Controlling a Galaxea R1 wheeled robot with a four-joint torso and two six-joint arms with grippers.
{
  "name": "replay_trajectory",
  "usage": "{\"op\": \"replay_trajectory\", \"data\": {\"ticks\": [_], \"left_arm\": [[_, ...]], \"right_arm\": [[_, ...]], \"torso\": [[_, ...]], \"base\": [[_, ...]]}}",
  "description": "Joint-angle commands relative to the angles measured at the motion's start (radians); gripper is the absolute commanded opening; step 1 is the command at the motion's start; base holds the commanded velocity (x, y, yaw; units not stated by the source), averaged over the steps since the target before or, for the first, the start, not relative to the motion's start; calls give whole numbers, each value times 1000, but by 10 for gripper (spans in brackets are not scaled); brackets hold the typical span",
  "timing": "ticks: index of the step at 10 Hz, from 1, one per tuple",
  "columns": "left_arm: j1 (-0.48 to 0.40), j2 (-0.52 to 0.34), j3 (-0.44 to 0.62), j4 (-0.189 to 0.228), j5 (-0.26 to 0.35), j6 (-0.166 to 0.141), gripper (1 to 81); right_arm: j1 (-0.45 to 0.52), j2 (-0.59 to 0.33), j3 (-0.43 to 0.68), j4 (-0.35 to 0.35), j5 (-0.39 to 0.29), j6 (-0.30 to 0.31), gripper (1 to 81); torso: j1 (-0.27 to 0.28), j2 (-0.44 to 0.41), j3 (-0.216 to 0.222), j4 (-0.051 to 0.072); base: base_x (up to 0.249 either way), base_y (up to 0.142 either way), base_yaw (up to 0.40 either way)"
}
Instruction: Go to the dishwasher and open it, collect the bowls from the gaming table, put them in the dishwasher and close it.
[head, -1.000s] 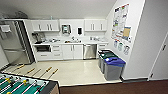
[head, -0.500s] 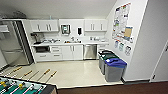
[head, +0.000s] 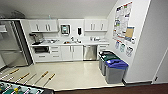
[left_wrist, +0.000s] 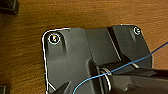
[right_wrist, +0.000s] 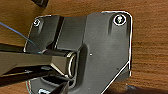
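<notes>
The dishwasher (head: 90, 52) has a stainless-steel front. It stands shut under the white counter at the far side of the kitchen, right of the sink cabinets, several steps ahead of me across pale floor. The gaming table is in view at lower left; the bowls are out of view. In the left wrist view my dark plate (left_wrist: 75, 57) hangs over brown wood-grain floor (left_wrist: 25, 55). The right wrist view shows the same sort of plate (right_wrist: 100, 50) above the same floor. Nothing is seen held.
Grey bins with green and blue lids (head: 112, 66) stand along the right wall, just right of the dishwasher. A steel fridge (head: 11, 45) is at the left. The foosball table (head: 15, 88) and its rods reach in at lower left. The pale kitchen floor (head: 75, 72) lies between.
The whole head view has shifted a little, so the camera moved. The foosball table shows less at lower left. The dishwasher stays shut.
</notes>
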Motion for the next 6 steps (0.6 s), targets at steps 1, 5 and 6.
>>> {"op": "replay_trajectory", "data": {"ticks": [1,5,6], "left_arm": [[-49,-11,4,-2,45,0,811],[-48,-11,4,-4,45,0,811],[-48,-11,4,-2,45,0,811]], "right_arm": [[48,-16,1,-5,-47,1,811],[48,-15,-2,-5,-47,1,811],[49,-15,-2,-3,-47,1,811]], "torso": [[0,0,0,0],[0,0,0,0],[0,0,0,0]], "base": [[125,0,0],[125,0,0],[125,0,0]]}}
